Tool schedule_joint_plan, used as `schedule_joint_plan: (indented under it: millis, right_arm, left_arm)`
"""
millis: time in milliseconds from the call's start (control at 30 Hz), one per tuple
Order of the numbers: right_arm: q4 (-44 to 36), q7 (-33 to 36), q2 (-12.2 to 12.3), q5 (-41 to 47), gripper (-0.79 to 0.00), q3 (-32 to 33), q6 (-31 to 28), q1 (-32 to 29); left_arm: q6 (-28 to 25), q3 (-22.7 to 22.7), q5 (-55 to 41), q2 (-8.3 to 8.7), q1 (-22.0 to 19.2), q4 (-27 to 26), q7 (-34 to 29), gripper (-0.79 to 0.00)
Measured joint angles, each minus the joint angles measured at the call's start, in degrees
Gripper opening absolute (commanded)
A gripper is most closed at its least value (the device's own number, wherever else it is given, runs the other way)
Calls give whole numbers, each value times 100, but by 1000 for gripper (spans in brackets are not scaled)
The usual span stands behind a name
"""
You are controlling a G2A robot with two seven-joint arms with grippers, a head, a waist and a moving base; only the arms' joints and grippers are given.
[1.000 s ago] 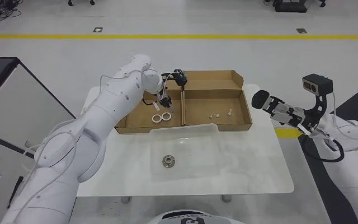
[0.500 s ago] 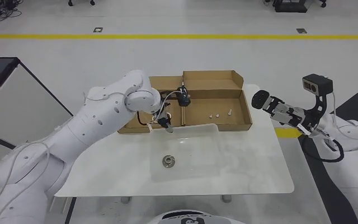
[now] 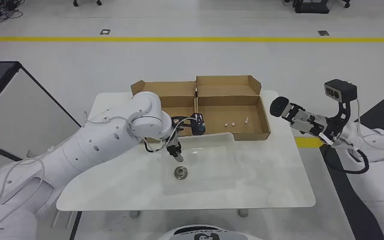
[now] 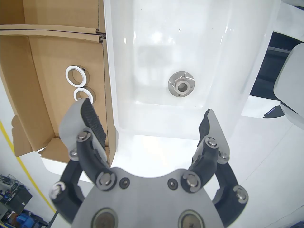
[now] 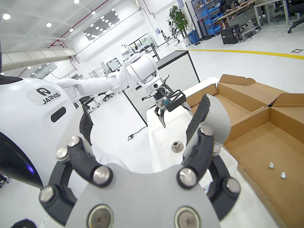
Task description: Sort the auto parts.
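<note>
Hovering left claw [image 4: 146, 108]: spread over the tray [image 4: 154, 12], probably to grab.
Metal disc [image 4: 181, 87]: lay toward the tray's front edge.

Flange [image 3: 180, 173] in tray [image 3: 211, 161]. Behind tray: left box [image 3: 165, 91] holding rings [image 4: 75, 75], right box [image 3: 231, 113] holding bolts [image 3: 228, 122].

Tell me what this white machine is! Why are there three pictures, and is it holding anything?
It is a robot with two arms working at a white table. One picture looks down from above; the other two come from cameras on its wrists, so you see each claw up close. The left claw hangs open over a clear tray with one metal disc in it. The right claw is open too, at the table's edge. A cardboard box holds two white rings in one half and small screws in the other. Neither claw holds anything.
</note>
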Motion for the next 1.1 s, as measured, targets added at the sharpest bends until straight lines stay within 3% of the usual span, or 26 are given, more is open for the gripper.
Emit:
schedule_joint_plan:
  millis: [333,400,433,567,1100]
  right_arm:
    - [0,0,0,0,0,0,0,0]
    - [0,0,0,0,0,0,0,0]
    - [0,0,0,0,0,0,0,0]
    - [0,0,0,0,0,0,0,0]
    - [0,0,0,0,0,0,0,0]
  left_arm:
    - [-54,237,138,-103,273,-328,94,0]
    - [-28,266,148,-132,281,-324,52,-80]
    - [-21,276,150,-144,285,-310,44,-175]
    - [20,334,186,-199,287,-251,-25,-237]
    - [322,626,474,-405,467,20,-268,-256]
